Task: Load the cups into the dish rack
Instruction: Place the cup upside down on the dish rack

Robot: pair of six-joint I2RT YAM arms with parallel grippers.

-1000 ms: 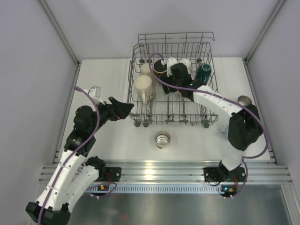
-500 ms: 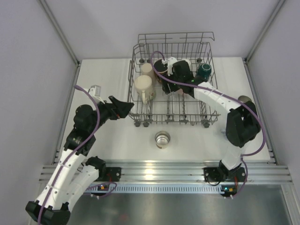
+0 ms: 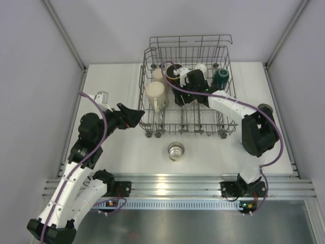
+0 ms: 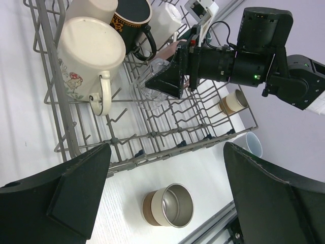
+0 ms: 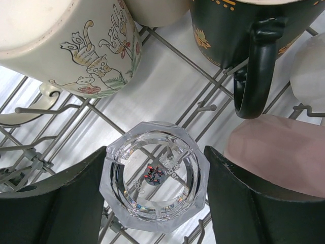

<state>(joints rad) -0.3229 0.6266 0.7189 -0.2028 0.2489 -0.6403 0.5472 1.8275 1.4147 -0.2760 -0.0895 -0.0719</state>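
Right hand [image 5: 155,173]: positioned inside the grey wire dish rack [image 3: 188,131], reaching in from the right. Its two black fingers [image 5: 51,203] stand partly apart and press against opposite sides of a clear faceted glass cup [image 5: 152,152], which is gripped between them. The glass is seen end-on from the wrist, above the wire floor near the middle of the rack. Whether it rests on the wires cannot be told.

Left hand [image 3: 138,119]: fully spread, holding nothing. It hovers over the white bench [image 3: 117,81] just beside the rack's front-left corner, pointing toward the rack.

Contents of the rack:
- A cream ceramic mug with cat drawings [image 4: 91,51] sits on the left, handle toward the front.
- A black mug with a gold pattern [image 4: 132,18] stands behind it, near the back.
- A pink cup [image 5: 274,157] lies just beside the gripped glass.
- A white cup [image 5: 310,66] sits beyond the pink one.
- A dark green cup [image 3: 221,77] occupies the back right corner.

Outside the rack:
- A shiny steel cup with a brown band [image 3: 175,150] stands upright on the bench, just in front of the rack's front edge.
- A pale cup [image 4: 252,144] stands on the bench off the rack's right side
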